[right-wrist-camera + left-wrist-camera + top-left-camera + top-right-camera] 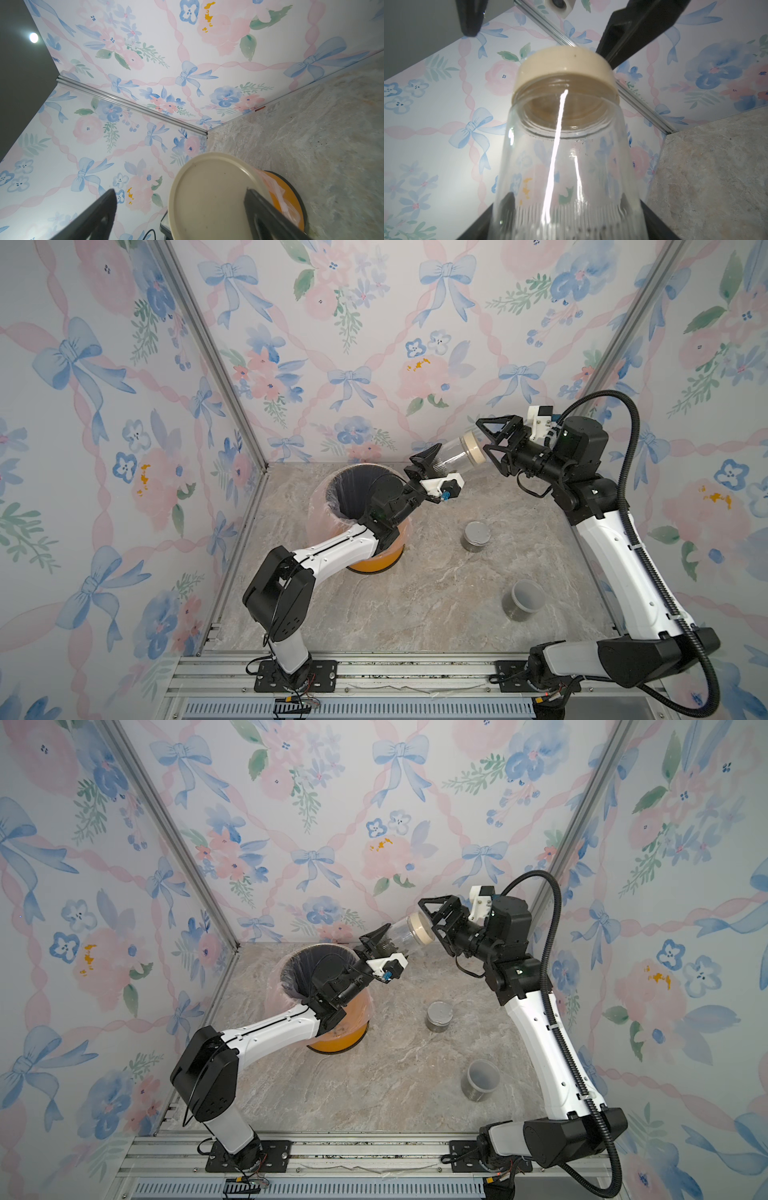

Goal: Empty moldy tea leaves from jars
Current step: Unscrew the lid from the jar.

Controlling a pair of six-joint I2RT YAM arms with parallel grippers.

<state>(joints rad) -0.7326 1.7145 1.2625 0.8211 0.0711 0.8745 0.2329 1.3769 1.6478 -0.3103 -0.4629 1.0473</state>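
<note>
My left gripper point(435, 465) point(569, 218) is shut on the ribbed base of a clear jar point(455, 454) point(566, 166), held tilted in the air just right of the bin. Its beige lid point(472, 450) point(207, 197) is on. Only a few dark specks show inside it. My right gripper point(483, 440) point(180, 207) stands open just short of the lid. On the table stand a silver-lidded jar point(476, 536) and a grey-lidded jar point(524, 599), each with dark tea leaves point(515, 612) at the bottom.
The orange, plastic-lined bin point(376, 562) point(340, 1042) stands at the back left, partly under my left forearm. Floral walls close in the back and both sides. A metal rail point(374, 672) runs along the table's front edge.
</note>
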